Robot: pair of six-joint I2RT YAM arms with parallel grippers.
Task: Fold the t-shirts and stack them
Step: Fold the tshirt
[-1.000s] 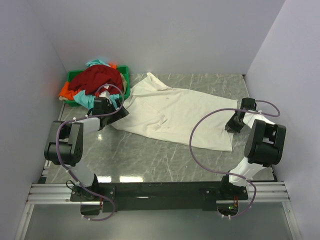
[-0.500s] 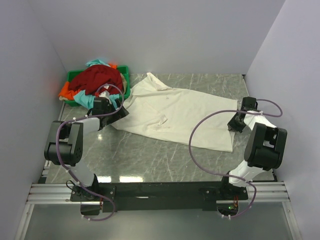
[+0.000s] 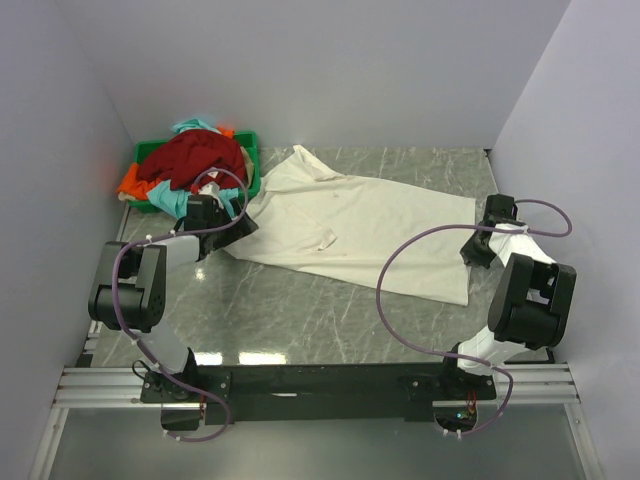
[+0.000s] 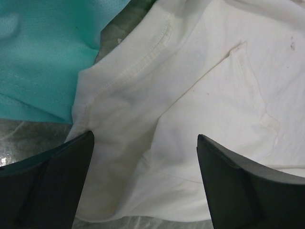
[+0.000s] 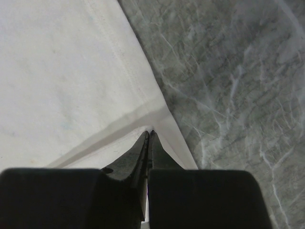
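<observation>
Across the middle of the grey marbled tabletop (image 3: 300, 310) the cream-white short-sleeved cloth t-shirt (image 3: 350, 225) lies spread roughly flat, slanting from the far left toward the near right and not yet folded. At its right-hand corner the right gripper (image 5: 150, 136) has its jaws pressed together on a thin ridge of hem. That bite looks very shallow, so a firm pull could let the cloth slide out, or lift only the top layer. At the opposite end the left gripper (image 4: 145, 138) hangs with its jaws spread wide and holds nothing, above a stitched seam of the shirt. With that end free, any tug from the right would likely drag and bunch the whole shirt instead of stretching it smooth. A teal soft cloth t-shirt (image 4: 38, 57) lies right against that end, so a close made slightly off target could catch teal cloth too. The right arm's purple looping cable (image 3: 400, 260) drapes over the shirt and might snag or rumple it. Farther out, the dark red crumpled t-shirt (image 3: 195, 158) and the orange crumpled t-shirt (image 3: 130, 183) sit heaped in the green rectangular plastic bin (image 3: 250, 150), waiting their turn.
</observation>
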